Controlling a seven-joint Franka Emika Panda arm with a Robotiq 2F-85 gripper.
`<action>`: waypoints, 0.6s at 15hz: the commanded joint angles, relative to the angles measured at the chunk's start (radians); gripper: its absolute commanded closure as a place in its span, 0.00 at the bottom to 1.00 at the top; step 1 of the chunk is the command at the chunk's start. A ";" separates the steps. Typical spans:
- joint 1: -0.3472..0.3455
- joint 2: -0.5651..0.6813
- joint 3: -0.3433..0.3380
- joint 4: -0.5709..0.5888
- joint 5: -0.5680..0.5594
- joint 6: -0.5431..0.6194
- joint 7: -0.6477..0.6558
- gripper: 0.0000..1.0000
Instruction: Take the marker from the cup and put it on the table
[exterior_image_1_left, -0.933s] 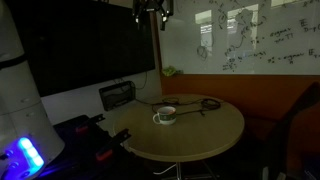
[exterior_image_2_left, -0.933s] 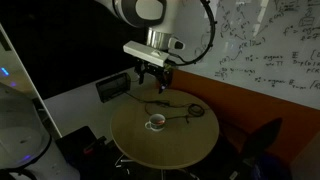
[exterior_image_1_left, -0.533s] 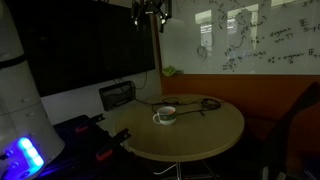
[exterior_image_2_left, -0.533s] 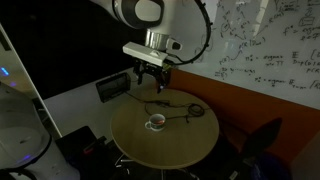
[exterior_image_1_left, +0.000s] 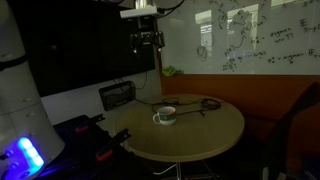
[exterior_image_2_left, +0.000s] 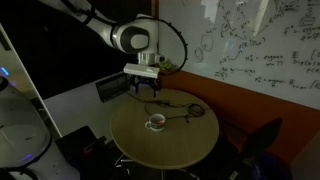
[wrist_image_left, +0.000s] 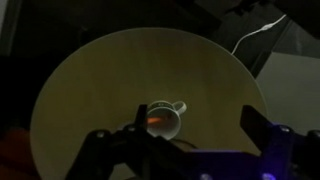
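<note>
A short white cup (exterior_image_1_left: 165, 115) stands near the middle of the round tan table (exterior_image_1_left: 200, 135); it also shows in the other exterior view (exterior_image_2_left: 157, 122) and in the wrist view (wrist_image_left: 162, 118). The orange marker (wrist_image_left: 155, 121) lies inside the cup, seen best in the wrist view. My gripper (exterior_image_1_left: 146, 42) hangs high above the table, well above the cup, and shows in the other exterior view too (exterior_image_2_left: 147, 87). In the wrist view its two fingers (wrist_image_left: 195, 125) stand wide apart, open and empty.
A black looped cable (exterior_image_1_left: 205, 103) lies on the table behind the cup. A dark box (exterior_image_1_left: 118, 95) stands behind the table. A whiteboard (exterior_image_1_left: 250, 40) covers the back wall. A chair (exterior_image_2_left: 262, 140) stands beside the table.
My arm has come down and swung over: the gripper is lower in both exterior views and has shifted slightly left. The cup and marker have not moved.
</note>
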 joint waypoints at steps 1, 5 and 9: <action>0.022 0.086 0.030 -0.022 -0.010 0.112 -0.149 0.00; 0.019 0.212 0.078 -0.007 -0.048 0.179 -0.307 0.00; 0.000 0.318 0.113 0.028 -0.146 0.243 -0.435 0.00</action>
